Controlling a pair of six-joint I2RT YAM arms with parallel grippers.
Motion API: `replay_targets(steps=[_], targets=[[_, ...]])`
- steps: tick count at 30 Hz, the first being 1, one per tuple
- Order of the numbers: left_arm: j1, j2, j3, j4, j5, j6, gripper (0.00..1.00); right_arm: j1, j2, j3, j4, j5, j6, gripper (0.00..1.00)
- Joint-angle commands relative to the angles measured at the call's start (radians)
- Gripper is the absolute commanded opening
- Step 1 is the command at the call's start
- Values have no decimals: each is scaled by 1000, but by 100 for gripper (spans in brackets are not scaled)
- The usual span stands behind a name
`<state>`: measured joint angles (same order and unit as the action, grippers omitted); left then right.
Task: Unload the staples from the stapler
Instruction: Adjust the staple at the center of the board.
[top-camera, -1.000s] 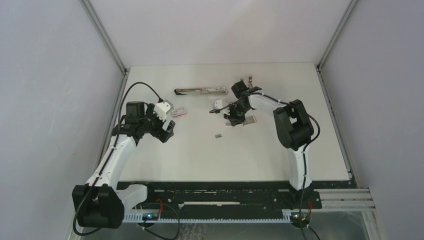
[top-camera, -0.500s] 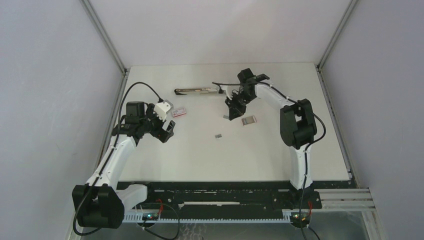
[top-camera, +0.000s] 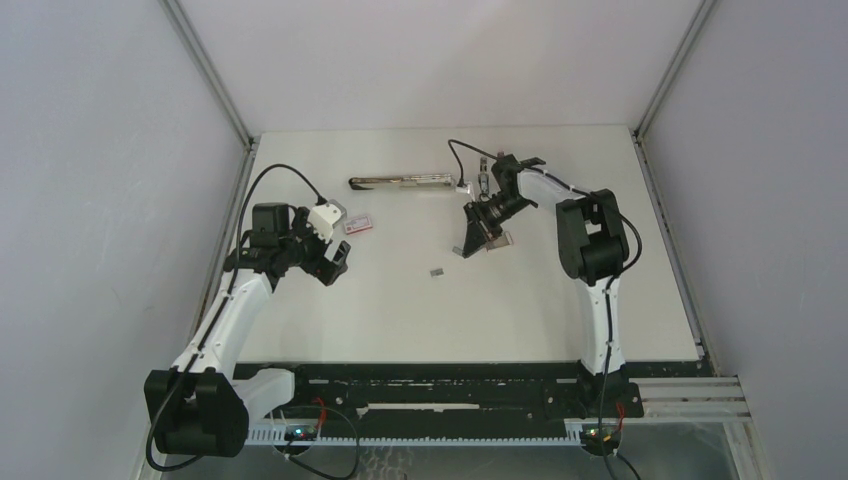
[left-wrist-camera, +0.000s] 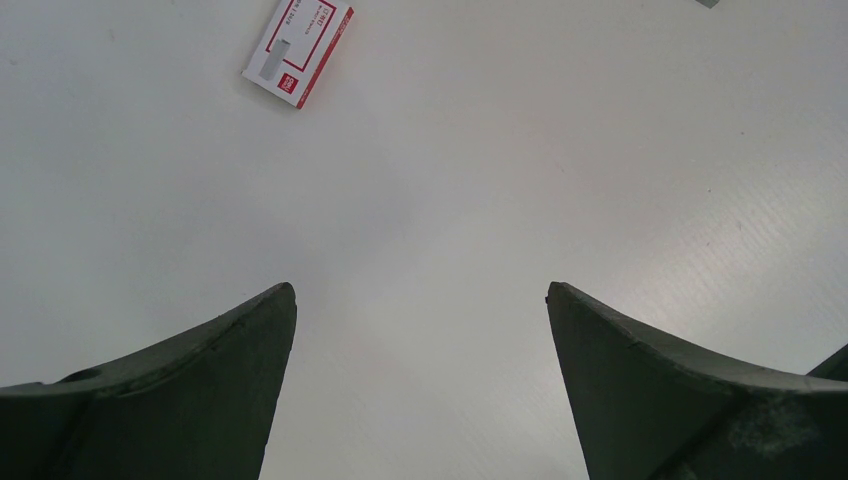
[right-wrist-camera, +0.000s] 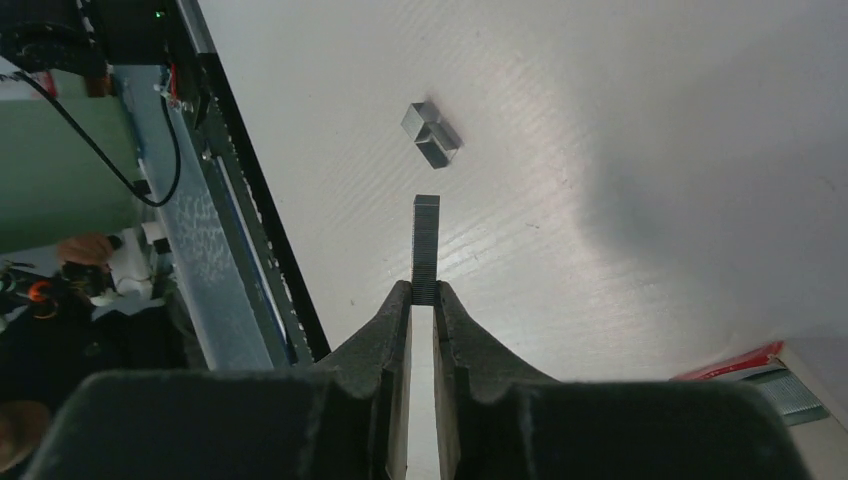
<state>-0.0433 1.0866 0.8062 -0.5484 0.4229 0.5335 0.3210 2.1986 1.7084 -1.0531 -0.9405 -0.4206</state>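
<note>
Staples, a short silver-grey metal strip (right-wrist-camera: 426, 240), are pinched in the right pincer (right-wrist-camera: 422, 293), which has swung away from the slim silver-grey stapler (top-camera: 400, 182) on the white desk (top-camera: 400, 310), so they look unloaded; the left pincer (left-wrist-camera: 420, 292) is spread.

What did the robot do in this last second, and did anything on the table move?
The right arm's wrist swung toward the far edge and turned, so the right gripper now points back toward the near side, shut on a strip of staples. Whether it gripped them within this second I cannot tell. The left gripper, stapler, small box and loose staples stayed put.
</note>
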Motion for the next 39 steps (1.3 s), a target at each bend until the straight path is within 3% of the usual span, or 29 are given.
replay_targets(steps=[1,39], targets=[[9,1,-4,4,19,8,100,-4,27,-17,13,-77,81,10],[9,16,-3,4,17,10,100,40,159,-10,79,-90,228,10]])
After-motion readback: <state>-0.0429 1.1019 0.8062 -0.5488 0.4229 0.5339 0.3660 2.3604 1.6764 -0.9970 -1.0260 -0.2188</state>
